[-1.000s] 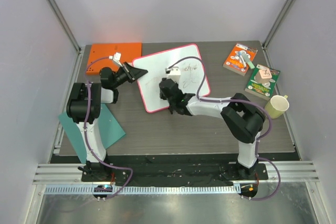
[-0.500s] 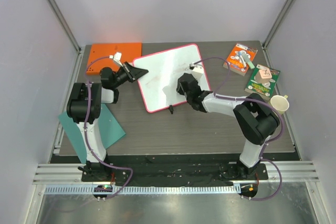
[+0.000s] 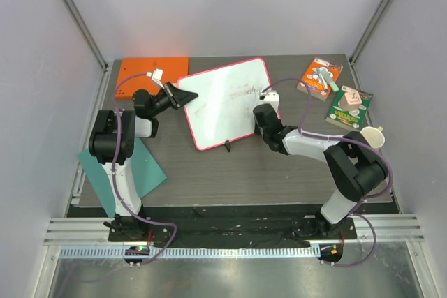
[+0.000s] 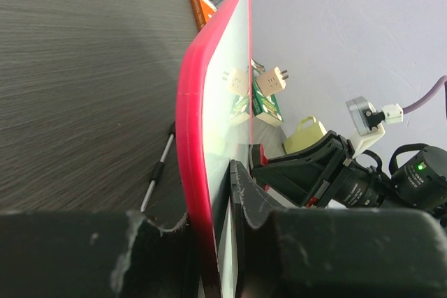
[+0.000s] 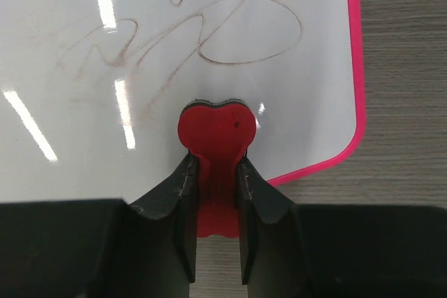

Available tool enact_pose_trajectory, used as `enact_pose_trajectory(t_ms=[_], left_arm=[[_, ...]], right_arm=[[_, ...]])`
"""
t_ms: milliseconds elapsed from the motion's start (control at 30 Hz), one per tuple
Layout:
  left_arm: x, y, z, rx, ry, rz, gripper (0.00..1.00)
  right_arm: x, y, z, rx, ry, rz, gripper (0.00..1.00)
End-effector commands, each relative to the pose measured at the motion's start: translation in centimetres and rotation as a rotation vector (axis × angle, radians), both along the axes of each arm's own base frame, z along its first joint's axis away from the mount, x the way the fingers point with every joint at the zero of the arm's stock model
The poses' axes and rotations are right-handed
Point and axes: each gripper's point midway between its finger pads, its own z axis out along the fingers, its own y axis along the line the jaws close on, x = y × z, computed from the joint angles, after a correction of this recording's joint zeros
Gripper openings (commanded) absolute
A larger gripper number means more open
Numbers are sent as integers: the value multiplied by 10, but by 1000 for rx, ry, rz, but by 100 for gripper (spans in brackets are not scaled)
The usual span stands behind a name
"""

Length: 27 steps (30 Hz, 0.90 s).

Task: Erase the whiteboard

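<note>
The whiteboard, white with a pink-red rim, lies tilted on the dark table. Faint dark handwriting remains near its right side, and shows as looping lines in the right wrist view. My left gripper is shut on the board's left edge; the left wrist view shows the red rim between its jaws. My right gripper is shut on a red heart-ended eraser, which rests on the whiteboard close to its lower right corner, just below the writing.
A thin pen lies at the board's near edge. An orange board is at the back left and a teal sheet under the left arm. Two boxes and a yellow cup stand at the right.
My right gripper has swept with the eraser from the board's middle to its right edge. The writing looks fainter. The left gripper has kept its hold.
</note>
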Motion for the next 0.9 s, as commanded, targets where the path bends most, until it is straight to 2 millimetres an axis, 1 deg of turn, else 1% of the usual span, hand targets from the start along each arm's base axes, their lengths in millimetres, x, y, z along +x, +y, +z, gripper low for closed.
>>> enact_pose_trajectory(t_ms=[0, 100, 133, 167, 200, 233, 267, 300, 333, 367, 433, 467, 633, 733, 800, 867], left_arm=[[-5, -11, -4, 76, -84, -45, 0], [-6, -11, -5, 75, -81, -47, 0], [-5, -11, -4, 75, -84, -45, 0], [-5, -11, -4, 76, -84, -44, 0], [-5, -11, -5, 75, -81, -47, 0], [-6, -11, -6, 76, -78, -46, 0], [-5, -11, -5, 75, -81, -45, 0], [-5, -11, -6, 75, -80, -47, 0], [-5, -11, -6, 75, -78, -46, 0], [-5, -11, -6, 75, -78, -47, 0], [-5, -11, -6, 75, -78, -46, 0], [-5, -11, -6, 75, -78, -47, 0], [-5, -12, -6, 75, -80, -49, 0], [-5, -12, -5, 75, -83, -52, 0], [-5, -12, -6, 76, -83, -51, 0], [-5, -13, -5, 76, -86, -56, 0]], right_arm=[[-22, -22, -39, -146, 154, 44, 1], [-20, -11, -51, -105, 167, 66, 1], [-21, -3, -57, -81, 185, 96, 1], [-17, 5, -55, -57, 180, 111, 1], [-16, 11, -61, -45, 197, 136, 1], [-18, 23, -62, -24, 206, 181, 1], [-11, 32, -56, -19, 192, 200, 1], [-11, 38, -59, -21, 199, 219, 1], [-11, 48, -57, -21, 195, 249, 1], [-6, 58, -49, -13, 179, 268, 1], [-6, 74, -41, -13, 162, 306, 1], [-1, 82, -33, 1, 142, 321, 1], [8, 107, -1, 73, 66, 379, 1], [15, 119, 14, 97, 20, 425, 1], [19, 126, 19, 105, 9, 446, 1], [28, 137, 24, 107, -6, 471, 1]])
